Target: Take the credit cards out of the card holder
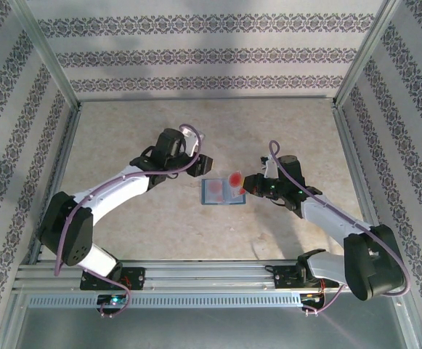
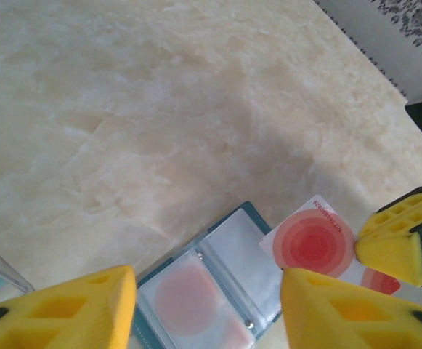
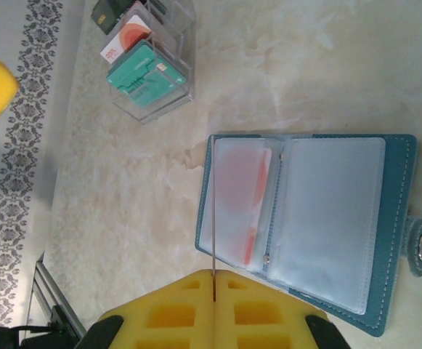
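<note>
Hanging over the pale marbled table, the left gripper is released, its yellow fingers spread wide with nothing pinched between them. Just to its left, a clear plastic organiser stands on the table with filed cards upright in its slots: one red-and-white, one teal, one dark. Below the gap between the left fingers lies the card holder, flat on the table and opened like a book, with its teal cover showing as a border around two clear-sleeved panels. Its clasp tab sticks out from one edge. One sleeve holds a pinkish card, seen blurred through the plastic. To the right of the holder, over its far right corner in the top view, is the red-and-white card, printed with red concentric circles. The right gripper is clenched on this card, the yellow pads pressed flat together on one end. From the right wrist the card appears edge-on as a thin line along the holder's outer edge, opposite the clasp. Whether it touches the holder, I cannot tell.
</note>
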### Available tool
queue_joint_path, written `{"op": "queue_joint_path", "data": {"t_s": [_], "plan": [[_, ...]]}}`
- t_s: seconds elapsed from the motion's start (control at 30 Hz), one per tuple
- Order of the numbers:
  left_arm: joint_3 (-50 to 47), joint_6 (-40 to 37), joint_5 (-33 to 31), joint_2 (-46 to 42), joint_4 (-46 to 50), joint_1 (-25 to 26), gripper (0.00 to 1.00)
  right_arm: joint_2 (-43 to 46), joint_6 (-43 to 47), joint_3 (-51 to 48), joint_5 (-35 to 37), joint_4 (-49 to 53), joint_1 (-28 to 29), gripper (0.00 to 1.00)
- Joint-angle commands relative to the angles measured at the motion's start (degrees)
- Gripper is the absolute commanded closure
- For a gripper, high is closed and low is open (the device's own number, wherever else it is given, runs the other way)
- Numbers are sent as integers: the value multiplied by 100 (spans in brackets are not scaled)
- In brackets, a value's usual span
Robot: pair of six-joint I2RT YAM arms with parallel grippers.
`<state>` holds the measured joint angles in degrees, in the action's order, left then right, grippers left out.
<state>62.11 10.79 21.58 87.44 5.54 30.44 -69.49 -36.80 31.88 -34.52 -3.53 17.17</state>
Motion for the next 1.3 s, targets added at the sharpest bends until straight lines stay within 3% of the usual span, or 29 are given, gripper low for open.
{"op": "queue_joint_path", "data": {"t_s": [0.0,0.23,0.5,0.77,1.07,1.27], "plan": [[561,-1037,838,83,864,-99,38,211,442,276,-239,248,124,100],[1513,-3160,1934,667,2845,-99,35,336,977,608,-771,440,364,100],[2519,-4521,2759,1153,4192,-99,37,108,1579,1138,-964,1006,719,100],[3123,-5091,2975,1718,5172,-99,43,5,1850,1373,-1042,1205,893,100],[3132,-5086,3218,1826,5236,-90,52,103,1931,1409,-1193,1166,917,100],[3075,-5095,3293,1826,5247,-77,79,182,1895,1343,-1155,1035,918,100]]}}
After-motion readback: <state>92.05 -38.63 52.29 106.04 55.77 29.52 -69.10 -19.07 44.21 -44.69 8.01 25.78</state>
